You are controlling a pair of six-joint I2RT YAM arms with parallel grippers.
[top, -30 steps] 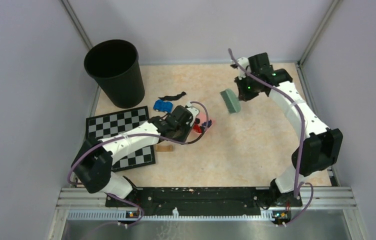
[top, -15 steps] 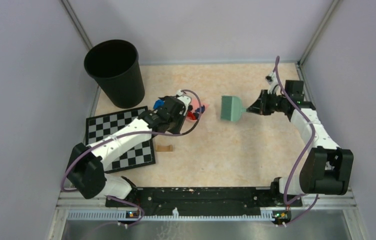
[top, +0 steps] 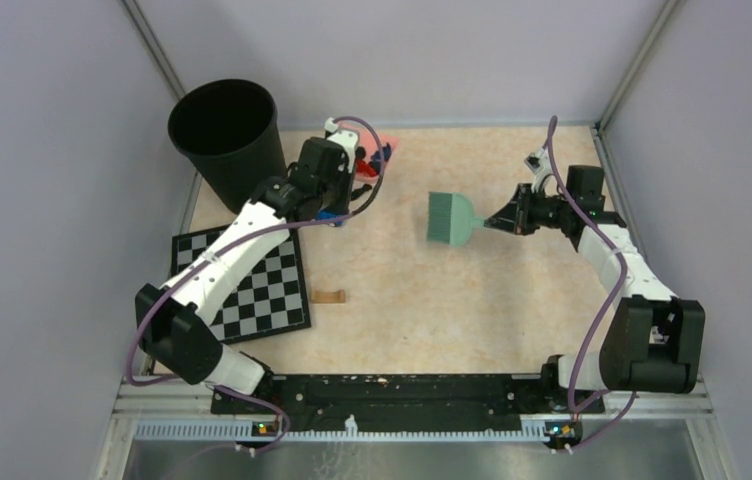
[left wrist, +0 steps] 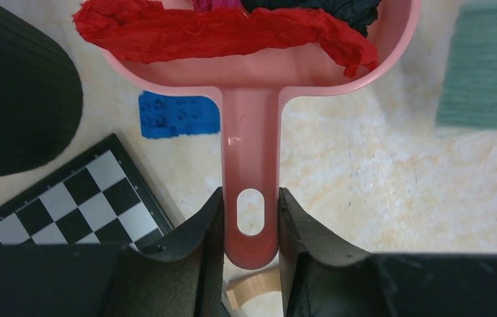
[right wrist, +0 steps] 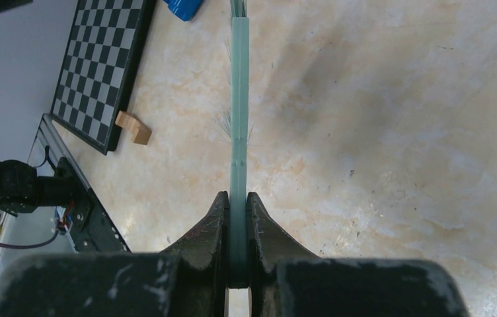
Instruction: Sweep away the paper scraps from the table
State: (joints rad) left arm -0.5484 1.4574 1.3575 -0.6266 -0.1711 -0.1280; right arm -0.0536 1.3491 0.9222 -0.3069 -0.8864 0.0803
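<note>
Nearest to me on the pale peach marbled table (top: 472, 310) lie a small tan wooden block (top: 329, 296) and, to its left, the black-and-white chequered board (top: 252, 285). Farther out on the right, the right gripper (right wrist: 238, 210) is clenched on the thin handle of a flat green bristle brush (top: 449, 218). It holds the brush out leftward over mid-table, edge-on to the wrist camera.

On the left, the left gripper (left wrist: 250, 228) is clamped on the slotted handle end of a pink plastic dustpan (left wrist: 252, 92), both fingers pressed against its sides. The paper scraps (left wrist: 213, 30) sit in the pan's scoop, straight ahead of the fingers. I see a long crumpled red piece, a black one to its right and a bit of magenta behind. On the table below, just left of the handle, is a small blue toy car (left wrist: 180, 113).

The pan is at the table's far edge, just right of the tall round black bin (top: 227, 140). I cannot make out anything in the bin's dark interior.
</note>
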